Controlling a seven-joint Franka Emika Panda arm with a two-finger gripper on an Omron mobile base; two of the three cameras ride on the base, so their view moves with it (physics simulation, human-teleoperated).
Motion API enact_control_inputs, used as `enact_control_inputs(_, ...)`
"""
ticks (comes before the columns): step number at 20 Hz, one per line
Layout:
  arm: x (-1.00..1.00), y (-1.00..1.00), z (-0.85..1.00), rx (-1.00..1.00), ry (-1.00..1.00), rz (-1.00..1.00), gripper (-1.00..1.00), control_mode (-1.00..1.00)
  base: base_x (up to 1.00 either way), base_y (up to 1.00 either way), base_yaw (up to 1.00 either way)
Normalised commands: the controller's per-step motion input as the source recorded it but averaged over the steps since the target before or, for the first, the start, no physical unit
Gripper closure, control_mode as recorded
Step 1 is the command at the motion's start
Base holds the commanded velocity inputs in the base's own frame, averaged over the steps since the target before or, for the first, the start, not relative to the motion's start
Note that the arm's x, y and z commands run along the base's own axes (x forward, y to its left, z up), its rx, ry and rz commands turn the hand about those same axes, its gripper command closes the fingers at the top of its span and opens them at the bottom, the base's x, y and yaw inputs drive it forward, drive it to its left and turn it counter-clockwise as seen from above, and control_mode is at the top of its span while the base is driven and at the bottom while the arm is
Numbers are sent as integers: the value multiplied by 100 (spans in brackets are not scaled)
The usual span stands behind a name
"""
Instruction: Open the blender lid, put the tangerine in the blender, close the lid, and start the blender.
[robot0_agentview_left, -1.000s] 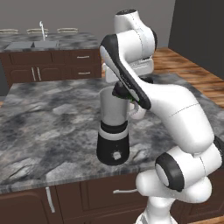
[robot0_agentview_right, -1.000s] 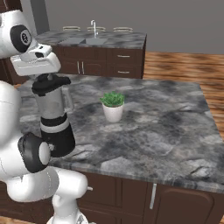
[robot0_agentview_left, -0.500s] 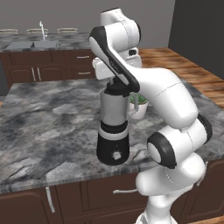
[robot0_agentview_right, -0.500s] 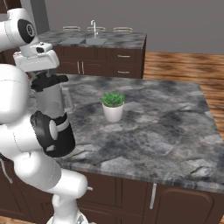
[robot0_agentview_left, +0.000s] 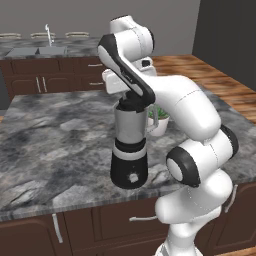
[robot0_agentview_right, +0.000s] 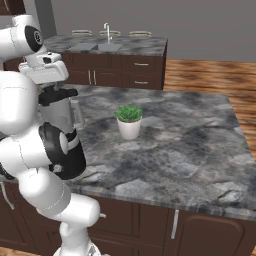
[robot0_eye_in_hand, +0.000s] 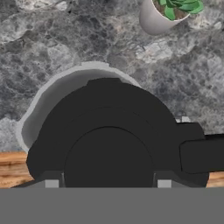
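Note:
The blender (robot0_agentview_left: 130, 145) stands near the front edge of the island counter, its grey jar (robot0_agentview_right: 61, 119) on a black base with a small white button. The black blender lid (robot0_eye_in_hand: 109, 131) is at the jar's top (robot0_agentview_left: 131, 103). In the hand view it sits off-centre, and the jar's grey rim (robot0_eye_in_hand: 52, 85) and some of the inside show on one side. My gripper (robot0_eye_in_hand: 107, 183) comes down from above. Its fingertips (robot0_eye_in_hand: 51, 183) press the raised centre knob from both sides, shut on it. The lid's side tab (robot0_eye_in_hand: 201, 153) points right in the hand view. The tangerine is out of view.
A white pot with a green plant (robot0_agentview_left: 159, 122) (robot0_agentview_right: 129, 127) stands just behind and to the right of the blender. The grey marble counter (robot0_agentview_left: 55, 130) stretches left and back. A second counter with a sink (robot0_agentview_right: 100, 46) lies across the aisle. My arm's elbow arches over the blender.
The arm's upper links have swung round and risen over the blender. The hand has moved left, bringing the lid over the blender's top. The blender and the plant have not moved.

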Motion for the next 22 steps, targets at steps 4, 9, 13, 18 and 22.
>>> enact_control_inputs(4,19,0,-25,0,-6,0,100,-100,0,0,0)
enact_control_inputs(9,22,0,-22,0,-13,0,100,-100,0,0,0)
enact_control_inputs(13,8,0,-4,1,-19,0,100,-100,0,0,0)
enact_control_inputs(18,0,0,-1,9,-21,3,100,-100,0,0,0)
enact_control_inputs(22,0,0,-6,13,-18,8,100,-100,0,0,0)
